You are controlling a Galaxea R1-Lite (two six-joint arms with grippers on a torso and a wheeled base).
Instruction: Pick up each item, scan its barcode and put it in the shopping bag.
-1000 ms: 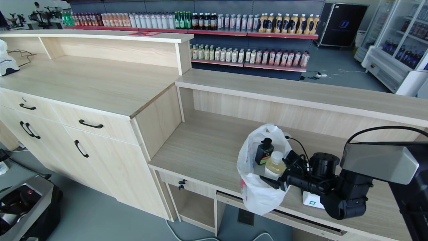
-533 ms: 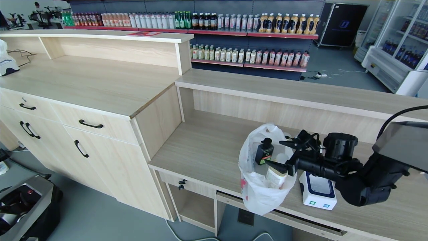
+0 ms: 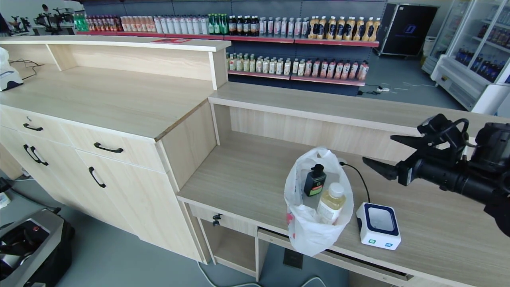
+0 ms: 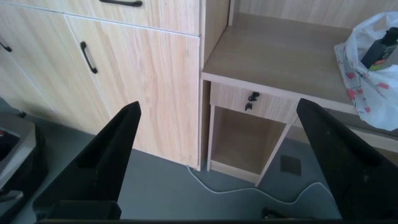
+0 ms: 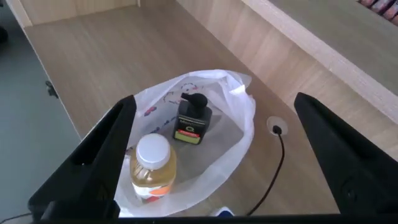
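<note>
**Spotter:** What have you got, closest first?

**Operator:** My left pincer [image 4: 219,106] is held high in front of the cupboard doors [image 4: 143,68], fingers spread wide, holding nothing. Next is the shopping bag [image 3: 314,235] at the front edge of the bench [image 3: 247,175], its belly sagging over the lip. The scanner [image 3: 378,225] sits just beside it on my right.

**Spotter:** And the goods?

**Operator:** Both are in the bag — the pale bottle [image 3: 331,201] with the white cap leans nearer me, and the dark bottle [image 3: 314,181] stands upright behind it.

**Spotter:** Right arm?

**Operator:** The right pincer [image 3: 378,149] is above the bench, beyond the scanner and apart from the bag. It is fully spread and empty.

**Spotter:** So what's the step?

**Operator:** I read it as the gap between items: bag loaded, pincer free. To do it well I'd keep that pincer high, away from the bag's loose rim and the scanner's cable [image 3: 360,177] — a snag could drag the bag off the edge. Then I'd look along the bench for any item left to scan before calling the job finished.
</note>
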